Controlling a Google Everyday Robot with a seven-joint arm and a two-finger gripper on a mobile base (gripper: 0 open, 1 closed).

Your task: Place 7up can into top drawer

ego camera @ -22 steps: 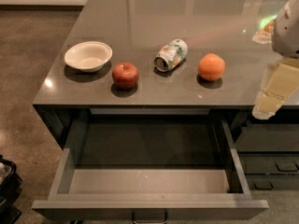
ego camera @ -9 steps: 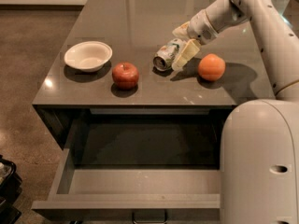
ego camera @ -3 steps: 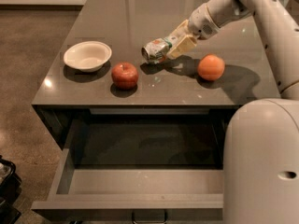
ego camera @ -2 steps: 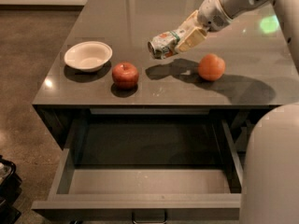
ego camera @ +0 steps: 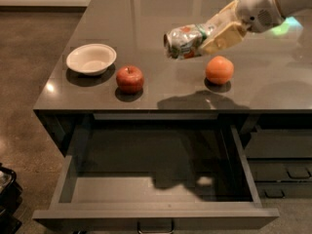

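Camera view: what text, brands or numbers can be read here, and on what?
7up can, held above the counter in the tool: label marks not legible.
Bowl, apple, orange, top drawer: no text visible.

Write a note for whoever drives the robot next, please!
Gripper: shut on the can, holding it sideways in the air above the counter, up and left of the orange.
Drawer: pulled open, nothing seen inside.
Done: can lifted off the counter.
Left: bring the can forward over the drawer, lower it in, let go.
Apple and bowl sit on the counter; leave them.
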